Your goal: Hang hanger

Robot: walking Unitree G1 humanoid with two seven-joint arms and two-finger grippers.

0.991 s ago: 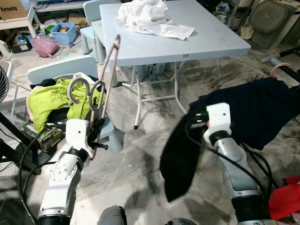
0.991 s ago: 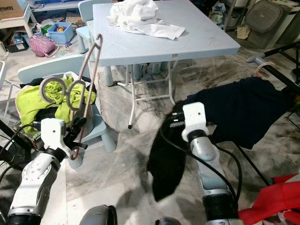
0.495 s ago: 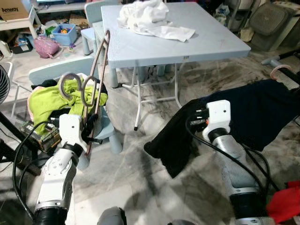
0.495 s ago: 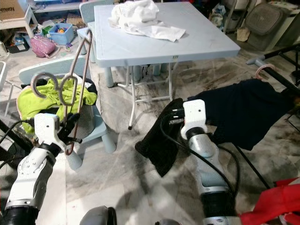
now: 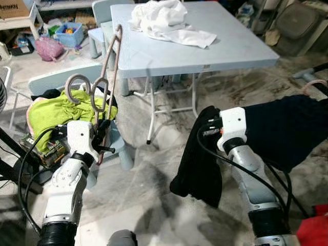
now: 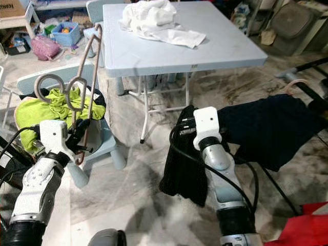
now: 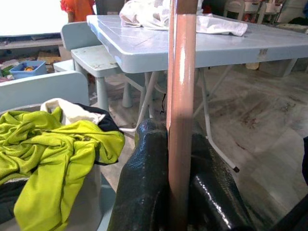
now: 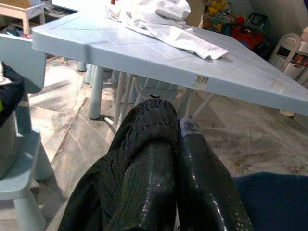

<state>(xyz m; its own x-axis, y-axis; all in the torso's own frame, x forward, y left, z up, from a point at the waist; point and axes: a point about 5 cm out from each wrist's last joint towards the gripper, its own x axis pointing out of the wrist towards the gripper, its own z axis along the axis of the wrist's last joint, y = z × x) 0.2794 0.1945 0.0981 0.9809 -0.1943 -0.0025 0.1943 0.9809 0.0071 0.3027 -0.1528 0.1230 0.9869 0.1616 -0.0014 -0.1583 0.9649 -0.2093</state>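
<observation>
In your left eye view you have one hanger, a metal hook and a closed loop side by side, held by your left gripper [image 5: 102, 134], which is closed on its lower part. Its long axis runs nearly upright, tilted slightly toward the worktop [image 5: 246, 48], with the top end just beside its near left corner. One white cloth [image 5: 166, 20] lies on that worktop. One dark garment [image 5: 202, 154] hangs from your right gripper [image 5: 211, 127], which is clamped on its upper edge, the cloth drooping toward the floor. One chair [image 5: 56, 81] carries a green garment [image 5: 56, 107].

Your left wrist view shows the gripper's fingers [image 7: 144, 192] pressed on either side of a pinkish-brown hanger bar that stands straight up between them.

Your right wrist view shows the dark garment's fold [image 8: 149, 125] pinched between the fingers [image 8: 202, 183], with the worktop's edge beyond
</observation>
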